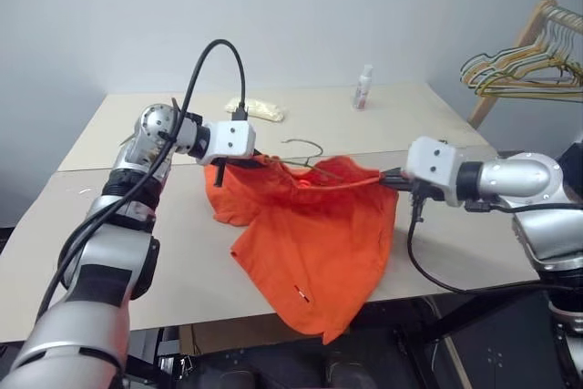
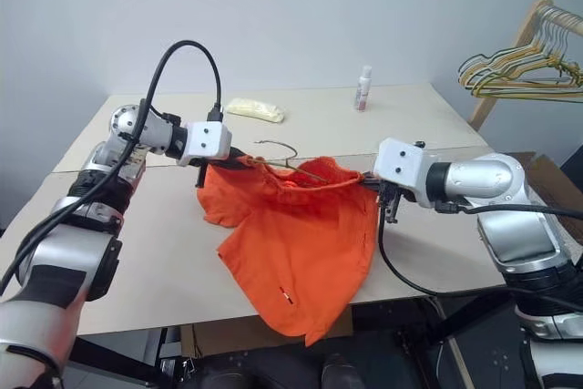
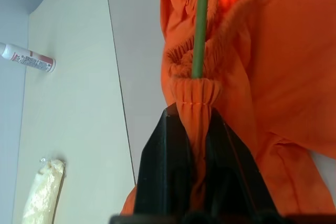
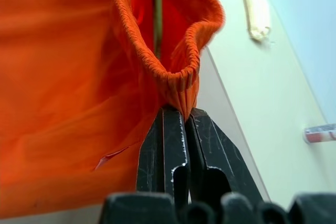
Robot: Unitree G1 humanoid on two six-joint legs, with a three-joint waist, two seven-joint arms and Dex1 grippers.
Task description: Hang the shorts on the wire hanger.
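The orange shorts [image 1: 314, 243] hang stretched by the gathered waistband between my two grippers, above the table. Their lower part drapes down over the table's front edge. My left gripper [image 1: 244, 159] is shut on one end of the waistband; in the left wrist view the fabric is pinched between its fingers [image 3: 168, 145]. At the other end my right gripper [image 1: 387, 179] is shut on the waistband in the same way [image 4: 181, 114]. The wire hanger's hook [image 1: 318, 145] sticks up behind the waistband. Its thin wire [image 3: 199, 24] runs inside the open waist.
On the light table [image 1: 137, 252], at the back, stand a small white bottle [image 1: 363, 87] and a pale yellow packet [image 1: 255, 108]. A wooden rack [image 1: 524, 52] with bunched coloured hangers [image 1: 519, 75] stands at the far right.
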